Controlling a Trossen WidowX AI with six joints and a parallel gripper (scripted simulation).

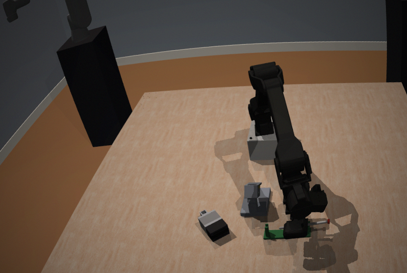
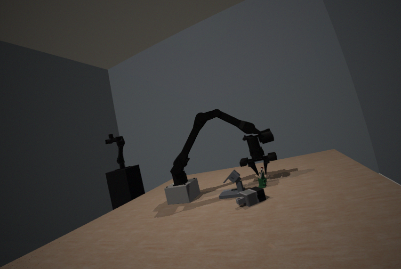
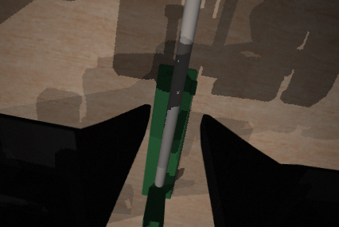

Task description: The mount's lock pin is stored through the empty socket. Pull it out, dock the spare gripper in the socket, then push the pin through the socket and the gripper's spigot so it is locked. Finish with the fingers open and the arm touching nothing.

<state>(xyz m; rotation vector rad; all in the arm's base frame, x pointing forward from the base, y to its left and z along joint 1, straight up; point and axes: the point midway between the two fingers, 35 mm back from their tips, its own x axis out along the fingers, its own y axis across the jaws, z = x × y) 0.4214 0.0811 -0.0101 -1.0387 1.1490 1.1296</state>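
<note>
My fingers stand partly spread and grip nothing, one on either side of the lock pin (image 3: 181, 72), with bare gaps between each tip and the shaft. The pin, grey with a red cap at its far end, lies tilted along a green cradle (image 3: 159, 131) on the desk (image 1: 131, 171); from the wrist view it runs up and past the top edge of the picture. From above, the gripper (image 1: 294, 228) hangs over the cradle's middle, the pin's red end (image 1: 327, 221) poking out to the right and the cradle's upright post (image 1: 266, 229) showing to the left. From the side, I see the fingertips just above the cradle (image 2: 261, 181). The grey mount (image 1: 254, 201) with its socket sits near, behind and left of the cradle. The spare gripper (image 1: 213, 224) lies on its side farther left, apart from both. Open desk stretches right and toward the near edge.
</note>
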